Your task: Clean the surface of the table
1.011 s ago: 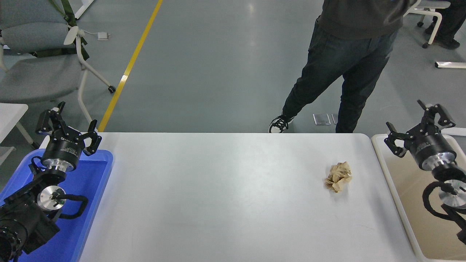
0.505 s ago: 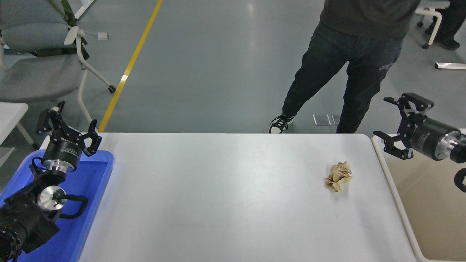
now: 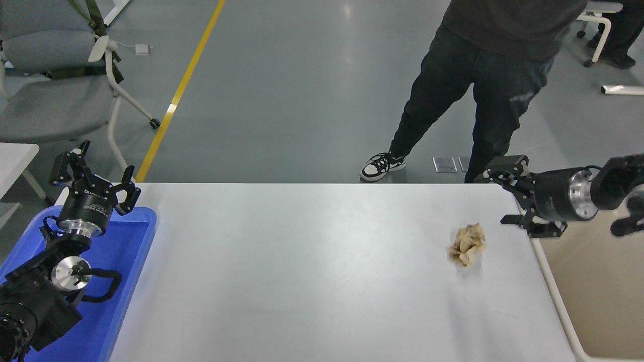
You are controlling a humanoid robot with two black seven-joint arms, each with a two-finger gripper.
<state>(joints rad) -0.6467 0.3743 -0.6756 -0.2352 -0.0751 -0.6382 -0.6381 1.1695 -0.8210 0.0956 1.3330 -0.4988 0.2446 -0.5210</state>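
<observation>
Your large matte white worktop (image 3: 302, 271) spans the middle of the scene, and one thing is left on it: a crumpled tan paper wad (image 3: 468, 244) toward its right side, nearer the far edge than the near one. The rest of the surface shows bare, so judge the job as barely begun: the wad has not been lifted.

Your right tool (image 3: 508, 196) reaches in from the right edge, pointing left, with its two black fingers spread apart and empty. It hangs just beyond the wad, up and to the right of it, not touching.

The beige-white bin (image 3: 548, 281) sits against the worktop's right edge, the likely drop spot.

Your left tool (image 3: 93, 173) is parked over the blue plastic tray (image 3: 131, 281) at the left, fingers spread, holding nothing.

A person in dark trousers (image 3: 473, 85) stands past the far edge.
</observation>
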